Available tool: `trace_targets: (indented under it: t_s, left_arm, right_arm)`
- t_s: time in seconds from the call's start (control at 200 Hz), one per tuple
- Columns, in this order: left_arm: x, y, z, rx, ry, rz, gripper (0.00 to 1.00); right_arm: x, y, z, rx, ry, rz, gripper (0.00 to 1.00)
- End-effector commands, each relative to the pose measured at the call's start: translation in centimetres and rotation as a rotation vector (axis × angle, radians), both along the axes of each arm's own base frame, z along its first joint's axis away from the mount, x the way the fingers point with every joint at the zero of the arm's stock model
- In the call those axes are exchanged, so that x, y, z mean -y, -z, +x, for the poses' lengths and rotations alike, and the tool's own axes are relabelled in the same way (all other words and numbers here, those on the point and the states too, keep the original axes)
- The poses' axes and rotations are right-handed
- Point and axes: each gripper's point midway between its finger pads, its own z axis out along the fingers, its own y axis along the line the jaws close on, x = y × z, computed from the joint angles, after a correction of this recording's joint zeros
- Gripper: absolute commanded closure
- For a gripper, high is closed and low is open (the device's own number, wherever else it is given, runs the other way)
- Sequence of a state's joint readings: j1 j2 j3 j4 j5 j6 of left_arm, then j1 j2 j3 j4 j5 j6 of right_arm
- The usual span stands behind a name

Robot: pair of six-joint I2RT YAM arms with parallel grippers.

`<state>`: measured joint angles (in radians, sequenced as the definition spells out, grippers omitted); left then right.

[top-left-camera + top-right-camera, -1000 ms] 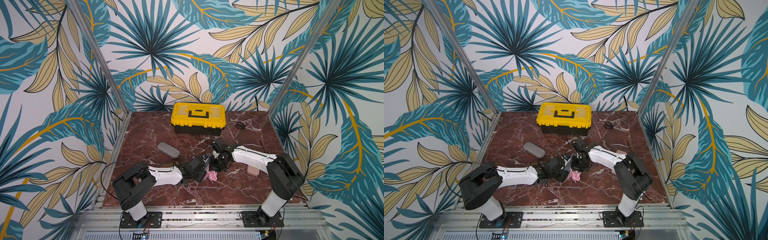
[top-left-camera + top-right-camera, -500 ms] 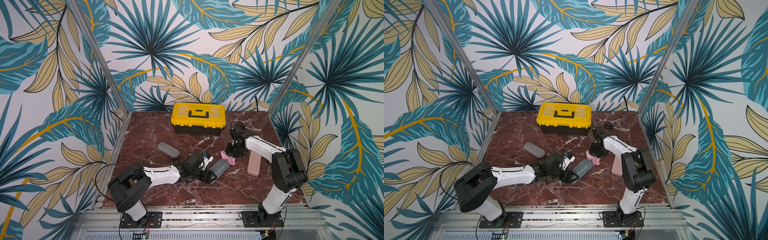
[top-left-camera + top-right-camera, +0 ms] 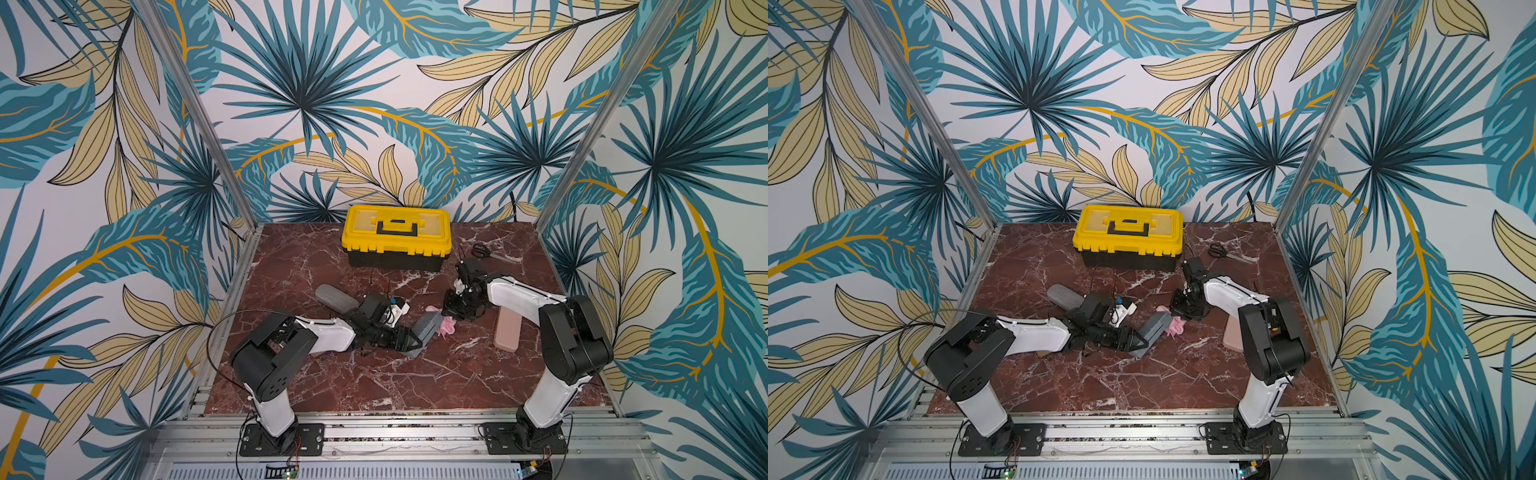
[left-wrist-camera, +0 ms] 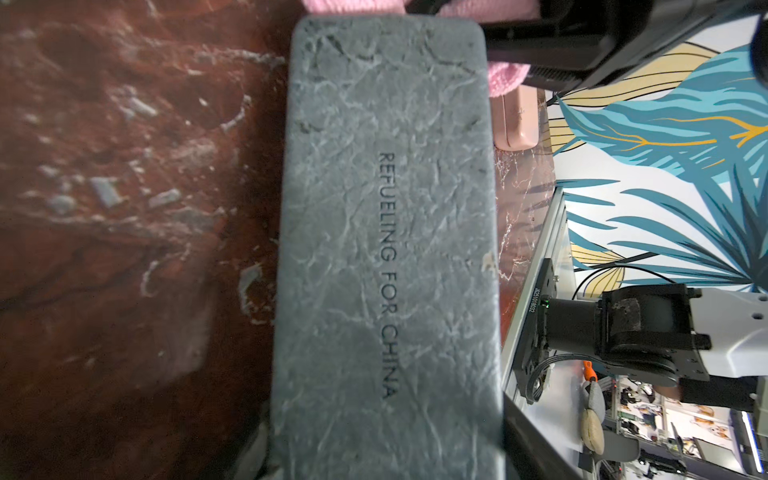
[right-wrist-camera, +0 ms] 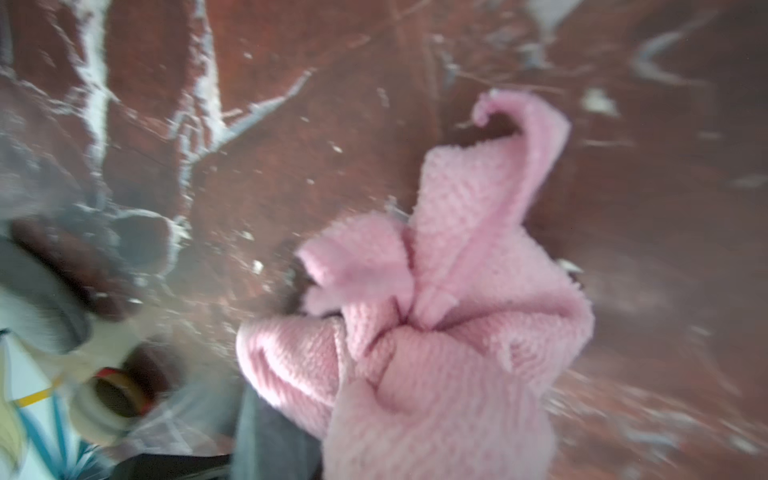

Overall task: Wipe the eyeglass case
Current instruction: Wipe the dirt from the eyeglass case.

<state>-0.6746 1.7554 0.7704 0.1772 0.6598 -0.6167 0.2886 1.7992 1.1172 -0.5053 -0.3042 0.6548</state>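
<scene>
While in L gripper, case against cloth

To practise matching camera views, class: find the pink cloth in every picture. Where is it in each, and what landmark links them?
Top views: pink cloth mid-table in both, against the grey eyeglass case.
Left wrist: pink edge just past the case's far end.
Right wrist: bunched close up, filling much of the picture.
Shared landmark: the grey eyeglass case, touching the cloth.

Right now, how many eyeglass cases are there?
3: marbled grey case in the left claw, plain grey case behind the left arm, pink case by the right arm. Others may be hidden.
</scene>
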Motion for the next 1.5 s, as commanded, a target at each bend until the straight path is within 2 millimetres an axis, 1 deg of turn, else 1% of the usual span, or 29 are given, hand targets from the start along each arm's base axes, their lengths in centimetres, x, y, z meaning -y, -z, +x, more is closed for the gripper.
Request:
trace_targets:
  t_s: [0.0, 0.065, 0.11, 0.195, 0.215, 0.29, 0.336, 0.391, 0.461, 0.496, 0.531, 0.576, 0.661, 0.706, 0.736, 0.786, 0.846, 0.901, 0.962, 0.997, 1.052, 1.132, 1.212, 1.377, 1.447, 1.492]
  left_arm:
    - [-0.8, 2.0, 0.4, -0.092, -0.058, 0.033, 1.00]
    - [-0.8, 2.1, 0.6, -0.097, -0.059, 0.032, 1.00]
    - [-0.9, 2.2, 0.8, -0.097, -0.058, 0.031, 1.00]
    - [-1.0, 2.3, 1.0, -0.101, -0.059, 0.030, 1.00]
    - [-1.0, 2.3, 1.1, -0.100, -0.057, 0.030, 1.00]
    - [-1.0, 2.4, 1.1, -0.101, -0.054, 0.033, 1.00]
    - [-1.0, 2.4, 1.1, -0.098, -0.052, 0.035, 1.00]
    - [-1.1, 2.5, 1.1, -0.100, -0.054, 0.038, 1.00]
    - [-1.3, 2.6, 1.0, -0.102, -0.061, 0.042, 1.00]
    - [-1.3, 2.6, 1.0, -0.102, -0.062, 0.041, 1.00]
    - [-1.3, 2.4, 1.0, -0.102, -0.061, 0.037, 1.00]
    - [-1.3, 2.0, 0.9, -0.096, -0.064, 0.032, 1.00]
    - [-1.5, 1.3, 0.7, -0.079, -0.067, 0.018, 1.00]
    - [-1.6, 1.3, 0.7, -0.077, -0.068, 0.017, 1.00]
    - [-1.7, 1.5, 0.6, -0.079, -0.066, 0.019, 1.00]
    - [-1.9, 1.9, 0.5, -0.085, -0.066, 0.022, 1.00]
    - [-2.0, 2.5, 0.6, -0.097, -0.067, 0.023, 1.00]
    - [-1.9, 2.6, 0.8, -0.097, -0.067, 0.016, 1.00]
    - [-1.6, 2.5, 1.0, -0.094, -0.061, 0.007, 1.00]
    - [-1.5, 2.5, 1.0, -0.095, -0.055, 0.004, 1.00]
    - [-1.4, 2.7, 1.1, -0.099, -0.047, 0.003, 1.00]
    - [-1.2, 2.9, 1.0, -0.108, -0.031, -0.002, 1.00]
    - [-0.8, 2.9, 0.6, -0.129, 0.000, -0.017, 1.00]
    - [-0.6, 3.3, 0.0, -0.157, 0.042, -0.017, 1.00]
    - [-0.6, 3.5, 0.0, -0.163, 0.045, -0.009, 1.00]
    - [-0.6, 3.5, 0.0, -0.163, 0.047, -0.004, 1.00]
  right_arm:
    - [-3.0, 0.3, -0.1, -0.024, 0.003, 0.155, 1.00]
    - [-4.3, 0.3, -1.5, -0.029, -0.023, 0.203, 1.00]
    - [-5.4, -0.2, -3.0, -0.027, -0.050, 0.243, 1.00]
    - [-7.3, -0.3, -7.0, -0.056, -0.086, 0.307, 1.00]
    - [-7.9, -0.7, -7.3, -0.034, -0.095, 0.333, 1.00]
    - [-10.0, -1.1, -10.0, -0.045, -0.123, 0.393, 1.00]
    - [-11.0, -1.3, -10.9, -0.050, -0.127, 0.428, 1.00]
    - [-11.9, -1.6, -11.1, -0.044, -0.124, 0.474, 1.00]
    - [-12.3, -1.6, -10.6, -0.036, -0.128, 0.484, 1.00]
    - [-11.6, -1.1, -10.4, -0.049, -0.132, 0.422, 1.00]
    - [-10.1, -0.6, -9.8, -0.055, -0.123, 0.343, 1.00]
    - [-7.2, 0.0, -9.1, -0.077, -0.086, 0.242, 1.00]
    - [-2.0, -0.3, -6.7, -0.045, -0.022, 0.102, 1.00]
    - [0.5, -0.6, -5.9, -0.041, -0.015, 0.001, 1.00]
    - [1.8, -0.9, -5.3, -0.032, -0.018, -0.058, 1.00]
    - [3.4, -1.3, -4.6, -0.029, -0.021, -0.133, 1.00]
    - [4.1, -1.5, -4.2, -0.037, -0.024, -0.168, 1.00]
    - [3.7, -1.1, -4.2, -0.057, -0.032, -0.149, 1.00]
    - [1.7, -0.4, -4.4, -0.085, -0.054, -0.043, 1.00]
    - [0.5, -0.4, -4.1, -0.066, -0.061, 0.011, 1.00]
    - [-1.1, -1.2, -3.0, -0.010, -0.061, 0.089, 1.00]
    - [-2.7, -2.7, -1.4, 0.058, -0.056, 0.183, 1.00]
    - [-3.6, -3.7, -0.2, 0.099, -0.063, 0.230, 1.00]
    - [-4.3, -5.2, 1.0, 0.160, -0.073, 0.275, 1.00]
    - [-5.0, -5.9, 0.8, 0.163, -0.074, 0.329, 1.00]
    - [-5.3, -5.8, 0.0, 0.148, -0.072, 0.353, 1.00]
